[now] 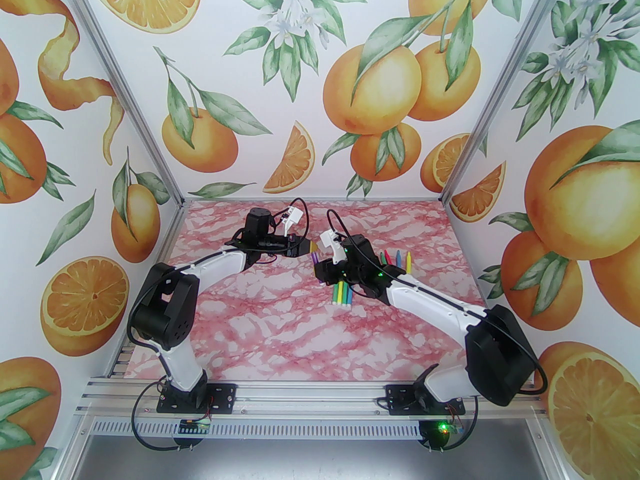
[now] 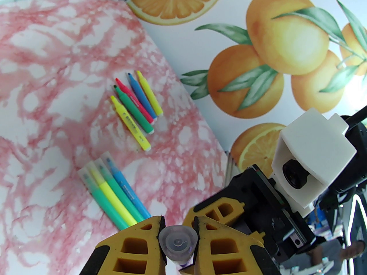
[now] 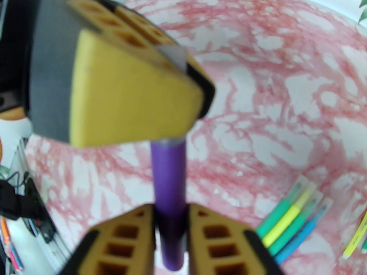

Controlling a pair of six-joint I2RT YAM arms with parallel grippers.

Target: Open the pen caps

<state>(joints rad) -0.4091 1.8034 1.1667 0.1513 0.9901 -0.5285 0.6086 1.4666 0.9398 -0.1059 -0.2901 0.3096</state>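
While the left tool (image 2: 177, 228) pinches the clear cap (image 2: 178, 243), seated on the purple pen (image 3: 169, 170) above the surface (image 1: 300, 333), the right tool (image 3: 171, 210) at its 4 o'clock flanks that pen closely; whether it presses I cannot tell, and four capped pens (image 1: 341, 293) lie at 5 o'clock

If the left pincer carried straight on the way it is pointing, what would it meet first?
Most likely the right pincer, which faces it head-on along the purple pen. The left pincer is shut on the cap, the right one's fingers flank the barrel, and nothing else seems to lie between them.
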